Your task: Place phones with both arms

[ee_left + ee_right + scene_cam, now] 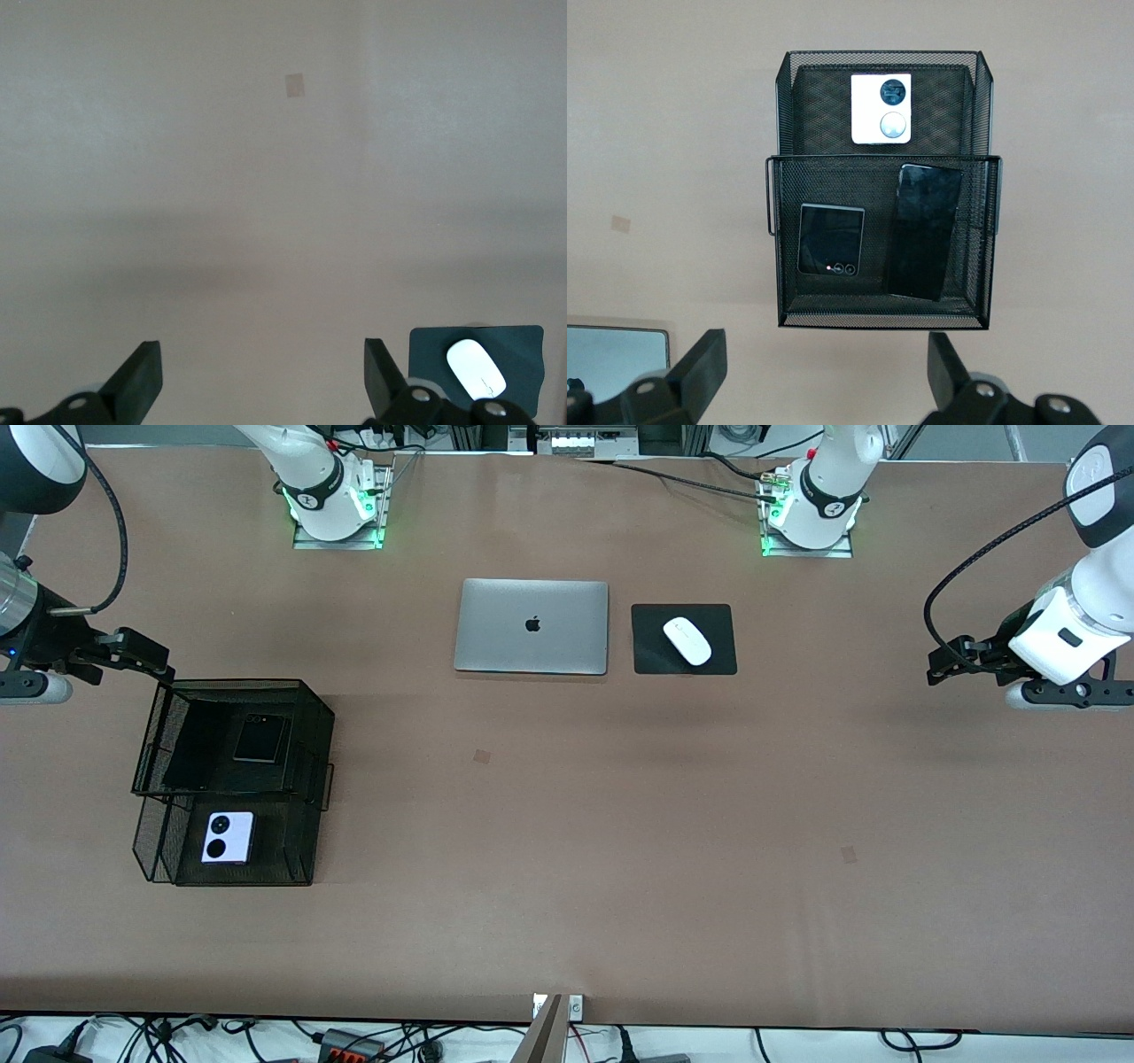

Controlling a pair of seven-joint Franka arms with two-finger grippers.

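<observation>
- Black wire mesh makes up the two-tier tray (312, 717) standing near the bench edge at the right arm's end, and all three phones already lie in it.
- The small black phone (261, 738) and the long black slab (923, 232) rest side by side on the upper tier; the lilac-white phone (228, 837) lies on the lower tier, nearer the front camera.
- The right hand (142, 651) hangs released and empty high up, well clear of the tray's upper rim, at the right arm's edge of the bench.
- The left hand (946, 662) is likewise released and holds nothing, over bare bench at the left arm's end, where that arm waits.
- To my eye the placing is done; the step in hand looks like drawing both arms clear.
- Doing it well would mean keeping the right hand high while swinging, so a finger does not catch the mesh rim and tip the tray.
- Room is plentiful: the brown bench (620, 824) is open through its middle and along the front edge.
- The silver laptop (532, 626) and the white mouse (687, 640) on its black pad (651, 657) sit toward the edge where the arm bases stand, well apart from both hands.
</observation>
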